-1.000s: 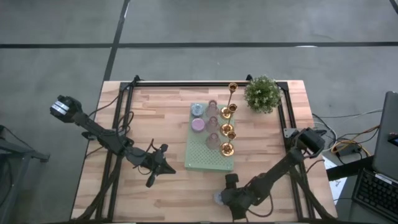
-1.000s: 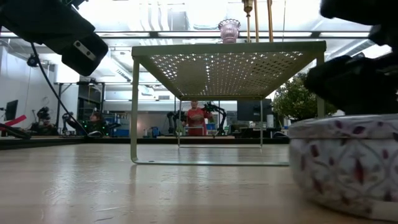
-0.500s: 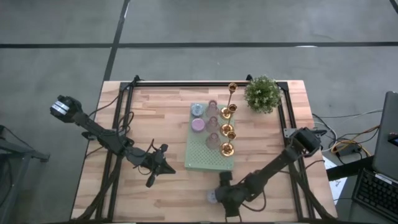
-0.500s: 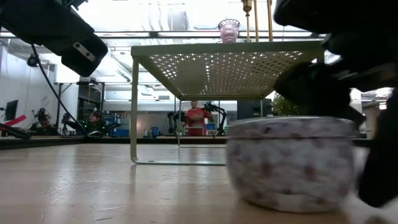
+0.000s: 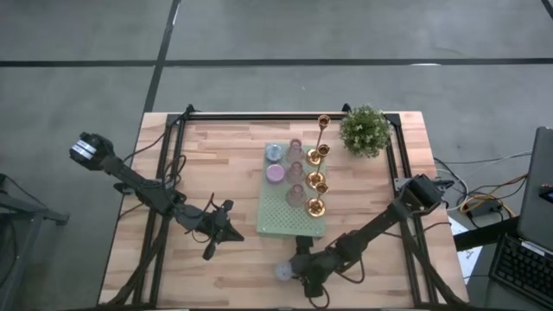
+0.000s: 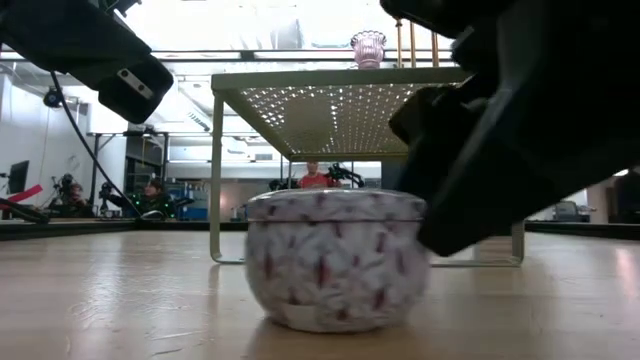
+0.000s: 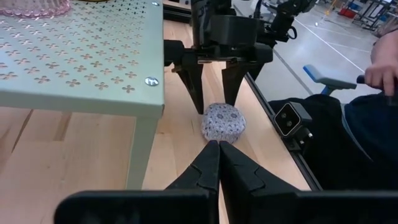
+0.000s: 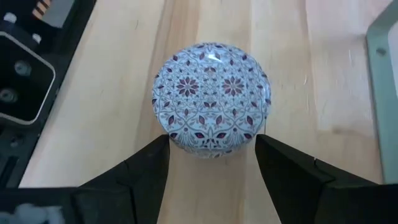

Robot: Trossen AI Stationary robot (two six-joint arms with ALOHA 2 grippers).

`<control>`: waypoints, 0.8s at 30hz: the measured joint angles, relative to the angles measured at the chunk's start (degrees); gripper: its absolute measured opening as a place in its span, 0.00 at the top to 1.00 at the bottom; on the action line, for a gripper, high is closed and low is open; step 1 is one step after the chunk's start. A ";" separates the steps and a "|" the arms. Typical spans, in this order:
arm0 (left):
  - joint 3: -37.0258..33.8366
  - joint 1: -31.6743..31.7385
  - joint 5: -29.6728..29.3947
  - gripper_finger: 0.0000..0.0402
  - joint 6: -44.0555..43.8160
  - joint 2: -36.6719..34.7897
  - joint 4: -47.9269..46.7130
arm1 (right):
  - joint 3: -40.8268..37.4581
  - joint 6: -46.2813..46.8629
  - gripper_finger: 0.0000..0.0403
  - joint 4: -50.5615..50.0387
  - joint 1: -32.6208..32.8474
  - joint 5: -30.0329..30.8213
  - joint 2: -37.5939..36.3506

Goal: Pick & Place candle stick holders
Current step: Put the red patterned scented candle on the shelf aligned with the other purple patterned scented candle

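Several gold candle stick holders (image 5: 316, 181) and pastel cup holders (image 5: 276, 164) stand on a pale green perforated rack (image 5: 289, 218). A tall gold one (image 5: 323, 125) stands at its far end. A round white tin with a purple flower pattern (image 5: 282, 271) stands on the table near the front edge. It also shows in the low view (image 6: 335, 260). My right gripper (image 8: 212, 148) is open, low over the table just right of the tin. My left gripper (image 5: 232, 231) is shut and empty, left of the rack. My right gripper has its two open fingertips (image 8: 155, 152) against the tin's side wall (image 8: 186, 144), on the side facing the table's right. The fingers slant down from the right, one on each side of the tin's curve. The tin stands upright on the table.
A green potted plant (image 5: 364, 130) stands at the far right corner. The rack's legs (image 6: 216, 180) stand just beyond the tin. A black frame runs along the table's edges (image 5: 404, 173). A person's hand (image 7: 379, 68) shows beyond the table's front edge.
My right gripper has gone toward the table's left edge along the front edge, staying open. The patterned tin has slid along the table to the left ahead of it, staying upright.
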 joint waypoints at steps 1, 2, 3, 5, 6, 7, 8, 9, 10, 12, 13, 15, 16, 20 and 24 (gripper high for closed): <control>-0.01 0.00 0.00 0.97 0.00 0.00 0.00 | -0.22 -0.58 0.43 0.98 -0.29 0.01 0.00; -0.01 0.01 0.00 0.97 0.00 0.00 0.00 | -0.35 -0.91 0.43 1.73 -0.57 -0.02 0.00; -0.01 0.02 -0.01 0.97 0.00 0.00 0.00 | -0.44 -1.08 0.43 2.43 -0.85 -0.02 0.00; 0.00 0.02 -0.47 0.97 0.00 0.00 0.00 | -0.44 -1.14 0.43 2.74 -1.21 0.04 0.00; 0.00 0.02 -0.87 0.98 0.00 0.00 -0.03 | -0.44 -1.22 0.43 2.70 -1.29 0.06 0.00; 0.01 0.02 -1.18 0.98 0.00 0.00 -0.05 | -0.44 -1.40 0.43 2.73 -1.39 0.13 0.00; -0.01 0.02 -1.38 0.98 0.04 0.00 -0.09 | -0.46 -1.69 0.43 3.04 -1.42 0.16 0.00; 0.00 0.02 -1.44 0.98 0.04 0.00 -0.09 | -0.46 -1.84 0.43 3.63 -1.47 0.17 0.00; 0.01 0.02 -1.46 0.98 0.04 0.00 -0.09 | -0.46 -2.03 0.43 4.08 -1.49 0.17 0.00; 0.01 0.02 -1.46 0.98 0.04 0.00 -0.09 | -0.46 -2.18 0.43 3.97 -1.47 -0.02 -0.02; -0.01 0.02 -1.48 0.98 0.03 0.00 -0.09 | -0.50 -2.18 0.43 3.59 -1.46 -0.37 -0.02; -0.01 0.02 -1.49 0.97 -0.67 0.00 -0.09 | -0.51 -2.04 0.43 1.65 -1.46 -1.47 -0.30; 0.01 0.02 -1.48 0.97 -1.23 0.00 -0.07 | -0.52 -1.69 0.43 0.30 -1.46 -1.80 -0.63; 0.01 0.04 -1.49 0.98 -3.69 0.00 -0.03 | -0.53 -0.62 0.46 -5.05 -1.46 -2.80 -3.39; 0.47 0.15 -1.51 0.97 -3.53 0.00 2.83 | -0.64 -0.05 0.50 -10.64 -1.33 -4.22 -6.78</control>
